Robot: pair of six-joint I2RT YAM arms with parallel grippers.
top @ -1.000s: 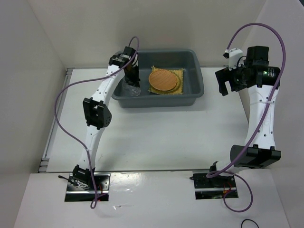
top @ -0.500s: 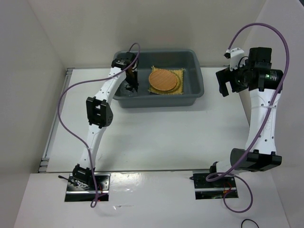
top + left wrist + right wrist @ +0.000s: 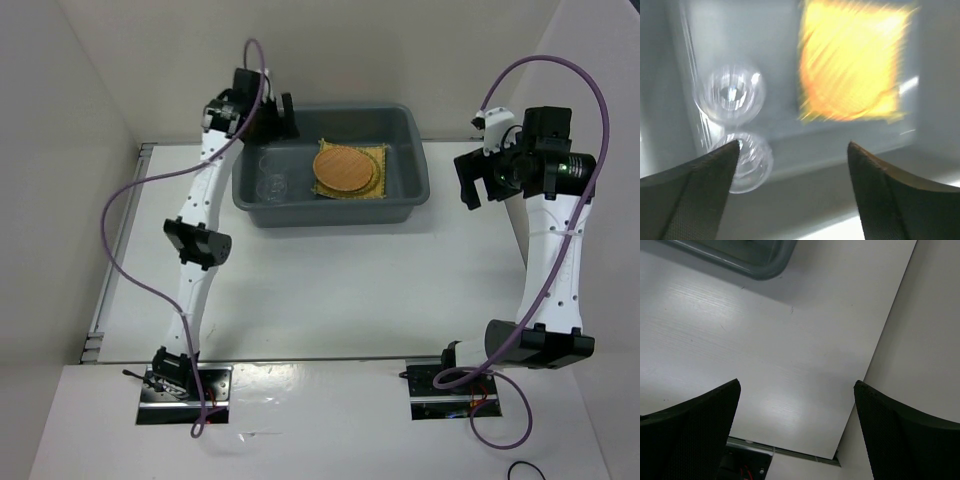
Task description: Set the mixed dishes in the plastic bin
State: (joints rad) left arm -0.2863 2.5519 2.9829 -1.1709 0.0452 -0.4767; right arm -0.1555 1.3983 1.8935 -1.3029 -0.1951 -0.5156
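Here the plastic bin (image 3: pixel 330 212) holds a yellow mat (image 3: pixel 380 153) bearing an orange plate (image 3: pixel 345 170) at its right, and two clear cups (image 3: pixel 730 95) at its left. The left gripper (image 3: pixel 792 150), jaws released and empty, hangs over the bin's left end; the right gripper (image 3: pixel 797 387), likewise released, hangs beyond its right end.

White left arm (image 3: pixel 205 185), white right arm (image 3: pixel 555 250), black joints (image 3: pixel 197 245), purple cables (image 3: pixel 552 57), dark textured fingers (image 3: pixel 690 435)
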